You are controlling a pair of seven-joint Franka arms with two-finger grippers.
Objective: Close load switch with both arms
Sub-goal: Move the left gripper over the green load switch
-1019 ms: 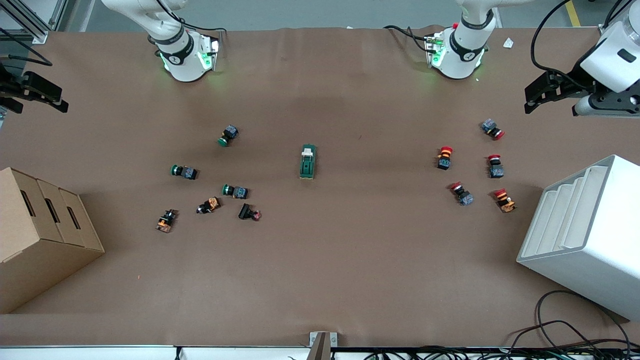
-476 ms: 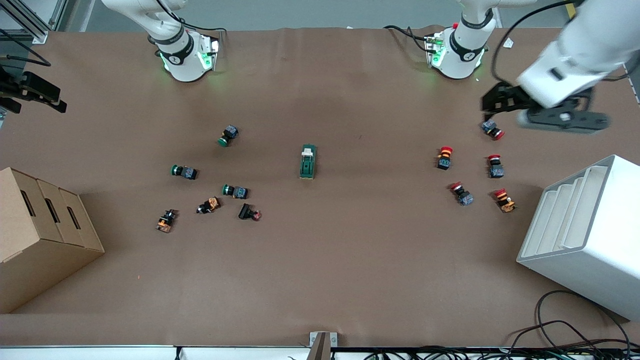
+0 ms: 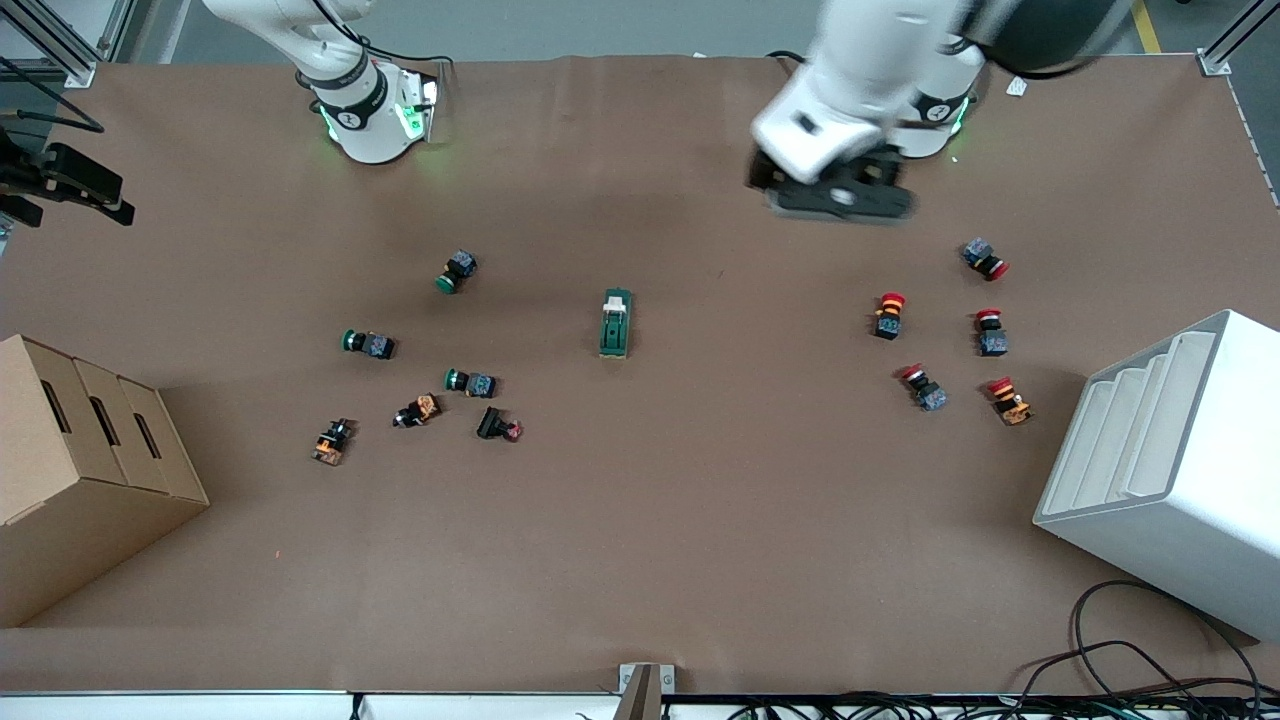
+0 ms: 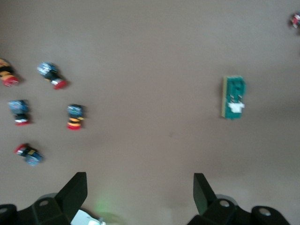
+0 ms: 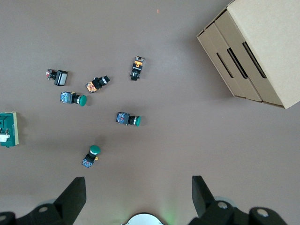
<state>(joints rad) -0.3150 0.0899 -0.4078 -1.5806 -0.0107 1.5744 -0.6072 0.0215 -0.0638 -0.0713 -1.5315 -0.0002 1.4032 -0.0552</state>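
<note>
The load switch (image 3: 616,323) is a dark green block with a cream lever piece at the end toward the robots' bases. It lies alone in the middle of the table. It also shows in the left wrist view (image 4: 233,97) and at the edge of the right wrist view (image 5: 8,129). My left gripper (image 3: 775,178) hangs in the air over bare table close to the left arm's base. It is open and empty (image 4: 139,180). My right gripper (image 3: 75,185) is open and empty (image 5: 138,183), high over the table's edge at the right arm's end.
Several green-capped and orange push-buttons (image 3: 468,381) lie toward the right arm's end. Several red-capped push-buttons (image 3: 889,314) lie toward the left arm's end. A cardboard box (image 3: 80,450) and a white stepped rack (image 3: 1170,470) stand at the two ends.
My left arm has swung from the table's edge at its own end toward the middle, and its gripper is now near its base. The right arm and the load switch have not moved.
</note>
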